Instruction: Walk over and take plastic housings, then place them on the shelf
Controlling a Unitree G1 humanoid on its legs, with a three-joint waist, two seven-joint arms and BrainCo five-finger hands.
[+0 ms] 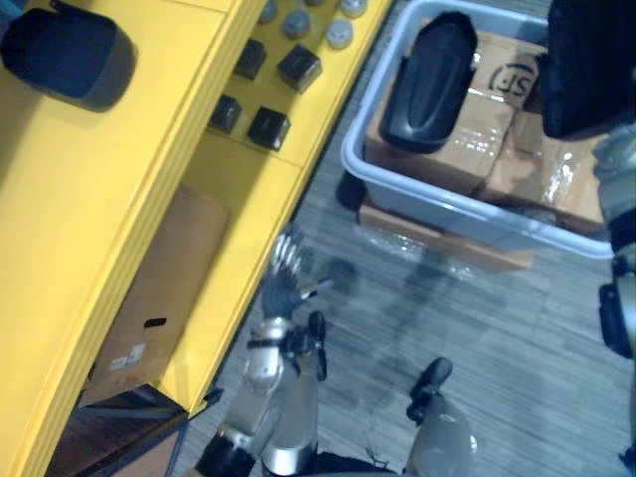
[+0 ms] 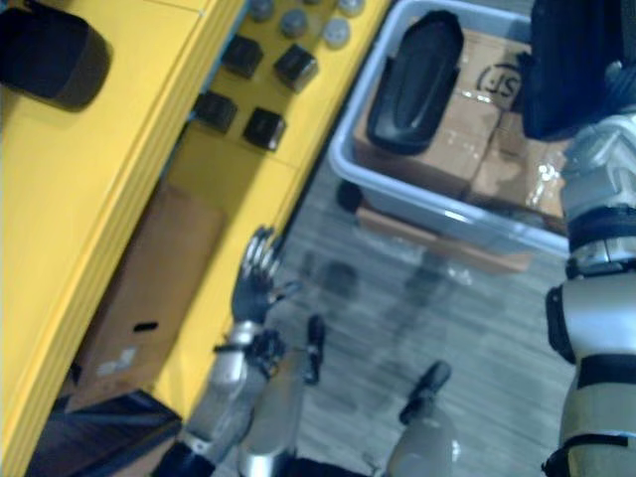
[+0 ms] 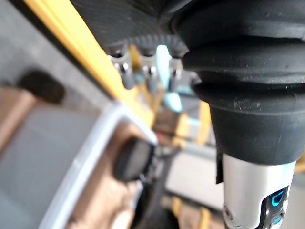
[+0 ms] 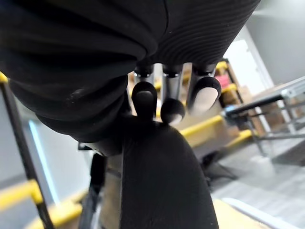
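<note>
the right hand (image 4: 172, 95) was raised over the far right corner of the grey bin (image 1: 437, 204). its fingers were curled down onto a black plastic housing (image 4: 162, 186), clasping it against the palm. in the head views that housing showed as a dark mass above the silver wrist.

a second housing (image 1: 432, 79), long and rounded, lay on the cardboard boxes (image 1: 467, 139) packed inside the bin, toward the bin's left wall. a third housing (image 1: 68, 55) sat on the top board of the yellow shelf (image 1: 119, 199), near its far left end.

on a lower board of the shelf stood small black blocks (image 1: 268, 127), with grey round caps (image 1: 298, 22) beyond them toward the far end. a cardboard carton (image 1: 164, 298) stood on that lower board, toward the shelf's near end.

the left hand (image 1: 288, 270) hung low over the grey floor (image 1: 477, 338), just beside the shelf's front edge. its fingers were straight and spread, and it held nothing.

the bin rested on a flat cardboard piece (image 1: 437, 243) on the floor, near the shelf's front edge.
</note>
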